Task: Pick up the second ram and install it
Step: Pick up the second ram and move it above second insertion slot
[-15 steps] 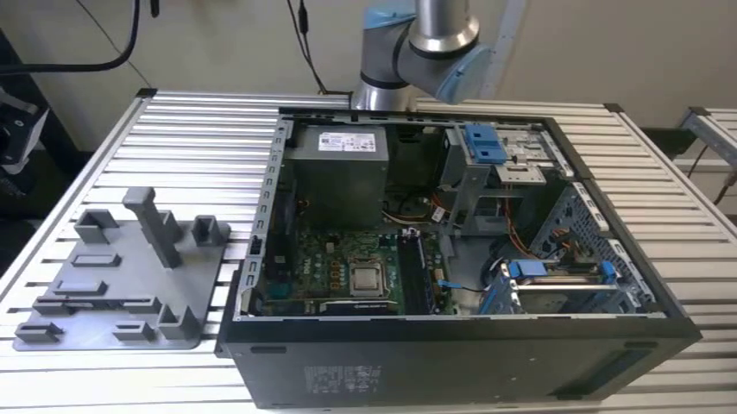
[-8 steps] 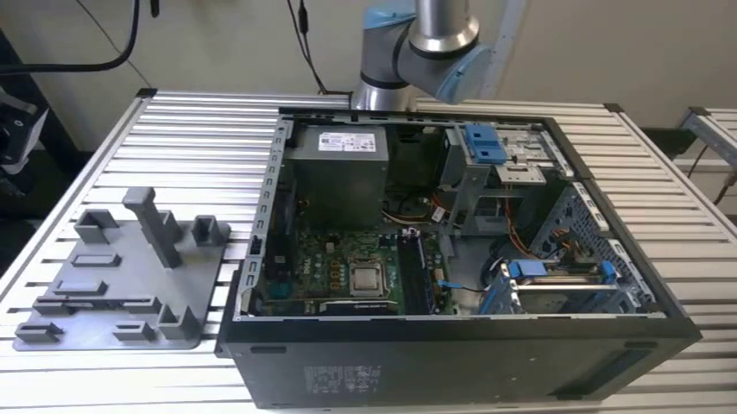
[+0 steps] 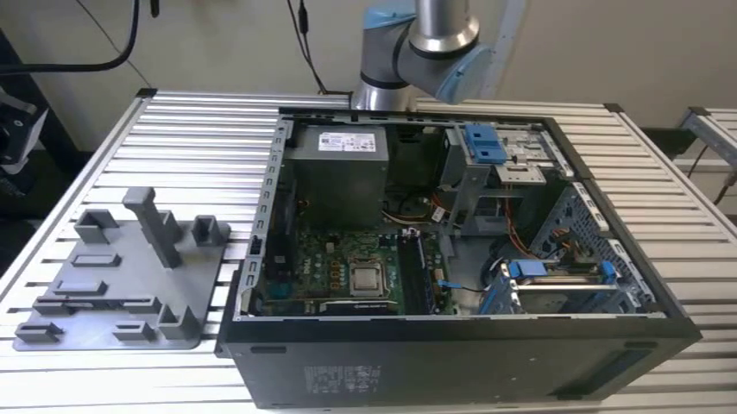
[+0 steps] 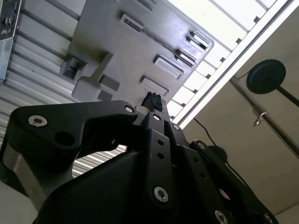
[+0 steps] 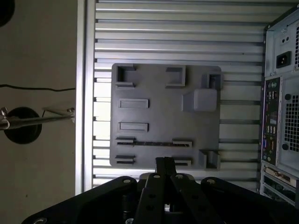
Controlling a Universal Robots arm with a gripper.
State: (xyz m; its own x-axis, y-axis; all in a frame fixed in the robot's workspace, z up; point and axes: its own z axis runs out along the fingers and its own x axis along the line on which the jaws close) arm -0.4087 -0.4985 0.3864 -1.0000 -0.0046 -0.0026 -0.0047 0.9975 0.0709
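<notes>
The grey plastic tray (image 3: 203, 274) with upright posts lies on the slatted table, at the exterior view's left of the open computer case (image 3: 461, 362). A thin dark strip, apparently the second ram (image 5: 154, 143) on edge, stands in the tray's long slot (image 3: 103, 302). My gripper (image 5: 164, 163) hangs well above the tray (image 5: 159, 84), near the edge that carries that slot. Its black fingertips (image 4: 152, 100) sit pressed together, shut, with nothing between them. In the second wrist view the tray (image 4: 131, 51) lies beyond the fingertips.
The case's motherboard (image 3: 345, 267) lies exposed, with memory slots (image 3: 417, 272) beside the processor. The case's rear panel (image 5: 280, 116) borders the tray. The arm's elbow (image 3: 420, 43) rises behind the case. The table edge (image 5: 81, 93) runs past the tray, and a stand (image 5: 23, 123) lies beyond it.
</notes>
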